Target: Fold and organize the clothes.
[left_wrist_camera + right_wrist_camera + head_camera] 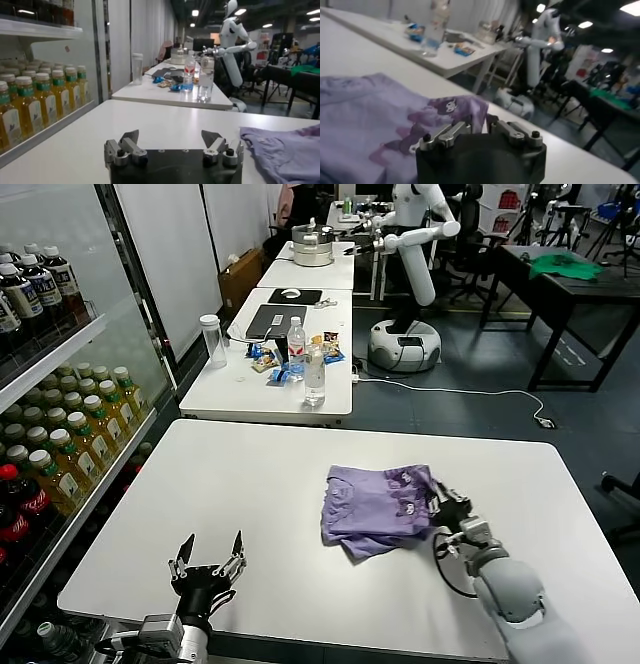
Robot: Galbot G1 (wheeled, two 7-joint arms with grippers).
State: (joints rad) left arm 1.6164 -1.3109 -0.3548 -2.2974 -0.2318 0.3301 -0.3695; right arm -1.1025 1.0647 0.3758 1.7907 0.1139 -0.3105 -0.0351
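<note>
The lavender T-shirt [382,506] lies folded into a rough rectangle on the white table [230,484], right of the middle and about midway between the near edge and the far one. Its darker purple cartoon print [407,506] shows along the side that faces the table's right edge, and a loose flap of fabric sticks out toward the near edge. In the right wrist view the same print [451,106] sits on a raised fold of the shirt [365,115] just in front of the fingers.

The right gripper [447,511] is at the shirt's right edge, low over the table, with its fingers narrowly parted; the raised fold of fabric lies right at the fingertips [465,127], and I cannot tell whether they pinch it or only touch it.

The left gripper [209,560] sits near the table's near edge toward the left corner, well apart from the shirt, its two fingers [131,137] spread wide with nothing between them.

Beyond the far edge stands a second white table [250,384] carrying water bottles [314,374], snack packets [270,364] and a laptop [275,319]. A glass-fronted shelf of drink bottles [60,444] runs along the left side.
</note>
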